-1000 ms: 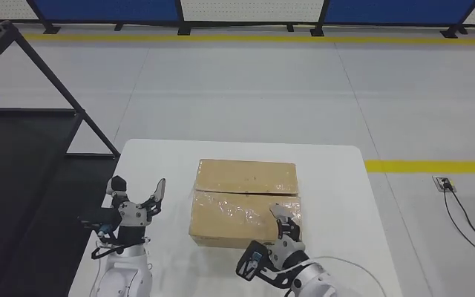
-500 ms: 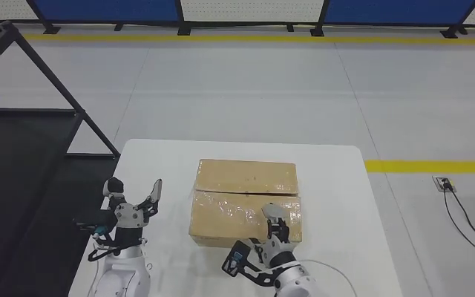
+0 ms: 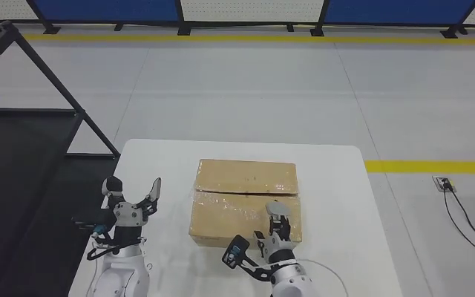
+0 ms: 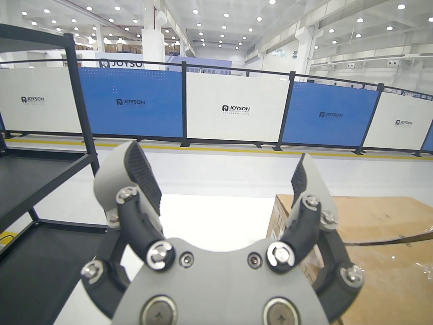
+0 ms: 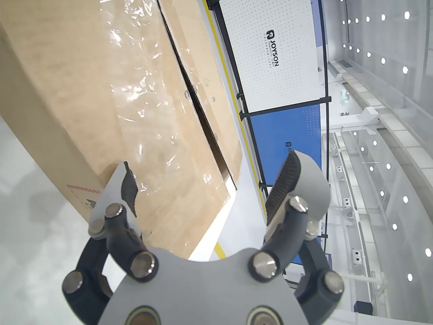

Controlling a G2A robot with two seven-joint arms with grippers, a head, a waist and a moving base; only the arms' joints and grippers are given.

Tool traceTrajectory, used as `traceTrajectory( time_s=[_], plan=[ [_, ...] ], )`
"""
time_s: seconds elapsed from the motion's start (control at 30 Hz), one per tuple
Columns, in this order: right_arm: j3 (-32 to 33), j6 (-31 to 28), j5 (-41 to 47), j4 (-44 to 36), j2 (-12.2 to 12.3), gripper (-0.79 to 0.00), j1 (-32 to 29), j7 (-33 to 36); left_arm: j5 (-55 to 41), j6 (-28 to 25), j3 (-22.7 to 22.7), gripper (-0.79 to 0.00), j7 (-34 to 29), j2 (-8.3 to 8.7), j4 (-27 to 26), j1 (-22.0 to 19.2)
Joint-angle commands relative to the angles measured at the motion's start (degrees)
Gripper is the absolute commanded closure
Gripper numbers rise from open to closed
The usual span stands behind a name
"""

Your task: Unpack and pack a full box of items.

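Top cam: high above both arms, looks down & fwd over white worktop [image 3: 326, 178], floor + fence panels [image 3: 104, 9] beyond; whole box [image 3: 245, 177] seen from afar. Left wrist cam: right behind left hand [image 4: 218, 157], low, approx level, faces the fence panels; box corner close by. Right wrist cam: right behind right hand [image 5: 209, 164], rolled sideways, v. close to box front. All 3 views share box & fence panels.

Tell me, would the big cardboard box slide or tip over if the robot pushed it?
It would probably slide, not tip: the cardboard box is wide, low and lies flat on the smooth white table. It looks stiff, with straight edges. The shiny clear tape across its top could be slippery to grip.
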Motion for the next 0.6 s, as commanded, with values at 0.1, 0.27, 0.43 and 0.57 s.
traceTrajectory(
  time_s=[0.1, 0.27, 0.43, 0.57],
  plan=[
    [0.07, 1.09, -1.65, 0.54, -0.91, -0.785, -0.16, 0.12, 0.01, 0.00, 0.01, -0.785, 0.02, -0.01, 0.01, -0.06],
    [0.63, 1.53, -2.16, 0.96, -1.74, -0.785, -0.34, -0.37, -0.01, 0.00, 0.05, -0.785, -0.02, -0.01, 0.24, -0.27],
    [1.83, 4.00, -2.29, 0.50, -2.37, -0.785, -1.49, -1.85, 0.12, 0.08, 0.06, -0.785, 0.00, -0.02, 0.37, -0.35],
    [3.31, 4.34, -1.16, 0.03, -2.66, -0.785, -2.87, -3.34, 0.17, 0.08, 0.11, -0.785, 0.13, -0.02, 0.42, -0.40]
  ],
)
